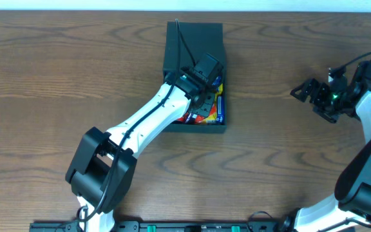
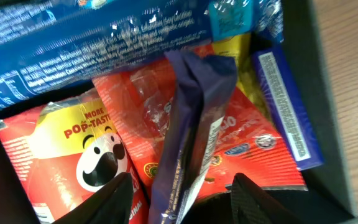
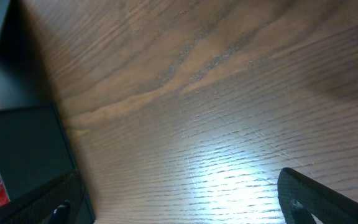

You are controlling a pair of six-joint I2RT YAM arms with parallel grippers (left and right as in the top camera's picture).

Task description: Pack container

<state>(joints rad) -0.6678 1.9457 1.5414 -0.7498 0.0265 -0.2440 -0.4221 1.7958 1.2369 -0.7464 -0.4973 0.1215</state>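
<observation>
Container (image 1: 197,38), judged rigid and light with slippery snack packets (image 2: 86,155) inside, is best taken by a stiff side wall; left gripper (image 2: 182,182) is held open above it, right gripper (image 1: 299,91) open well to its right.

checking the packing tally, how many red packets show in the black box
2. One red packet with a moustached face lies at the view's left in the matte black square box; the other red packet at centre, under a purple wrapper. More may be hidden.

The right hand (image 3: 188,208) hangs, fingers (image 3: 319,200) spread, over the wooden surface (image 3: 216,93); the black container (image 3: 23,149) sits far left.
</observation>
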